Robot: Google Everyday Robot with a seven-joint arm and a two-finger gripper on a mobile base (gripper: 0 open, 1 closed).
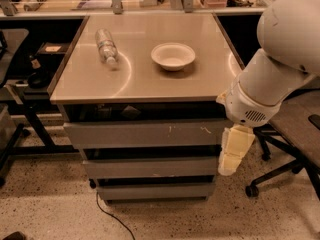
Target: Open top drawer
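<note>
The top drawer (142, 133) is the widest grey front just under the steel table top (145, 79), with small white scuffs right of centre. It sits flush and closed. Two narrower grey drawer fronts (150, 167) lie below it. My cream-coloured gripper (230, 156) hangs pointing down from the big white arm (272, 79), right beside the right end of the top drawer front, its tip level with the second drawer. Whether it touches the drawer I cannot tell.
A clear plastic bottle (106, 46) lies on the table top at the left, and a white bowl (173, 55) stands near the middle. An office chair (292, 134) stands close on the right. A dark frame (25, 109) stands on the left. A cable (111, 215) trails on the floor.
</note>
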